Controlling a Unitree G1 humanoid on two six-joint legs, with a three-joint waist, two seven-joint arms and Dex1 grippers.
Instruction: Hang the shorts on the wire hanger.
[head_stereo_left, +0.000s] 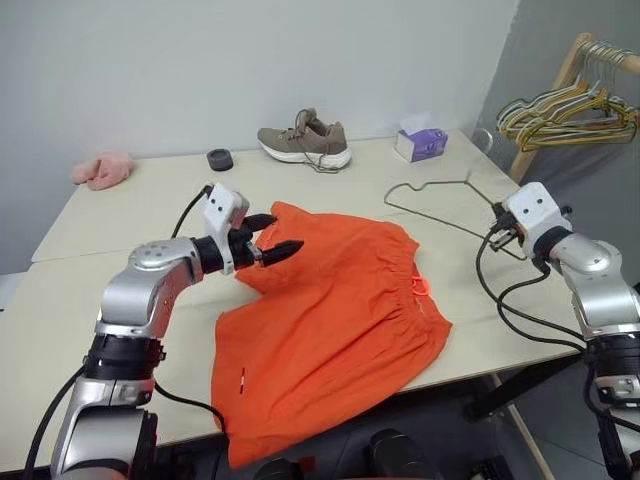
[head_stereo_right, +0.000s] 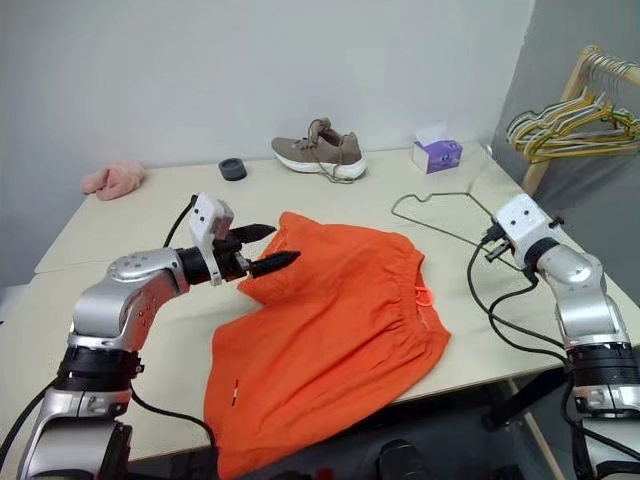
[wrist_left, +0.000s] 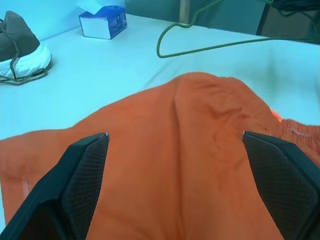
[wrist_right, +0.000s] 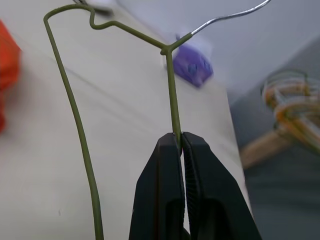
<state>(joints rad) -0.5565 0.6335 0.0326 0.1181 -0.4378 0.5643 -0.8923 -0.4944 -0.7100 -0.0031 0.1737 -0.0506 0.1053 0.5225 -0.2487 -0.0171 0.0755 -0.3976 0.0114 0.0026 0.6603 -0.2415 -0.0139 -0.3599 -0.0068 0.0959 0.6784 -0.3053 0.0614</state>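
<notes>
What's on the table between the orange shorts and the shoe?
Nothing: between the shorts and the shoe there is just bare table, as the left eye view shows.

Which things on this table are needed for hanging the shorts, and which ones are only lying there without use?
Needed for the job:
- the shorts, spread on the table
- the wire hanger, pinched by the right gripper
- the left gripper, open over the shorts

Only lying about:
- shoe
- tissue box
- pink cloth
- small black round thing
- bunched hangers on the rack
</notes>
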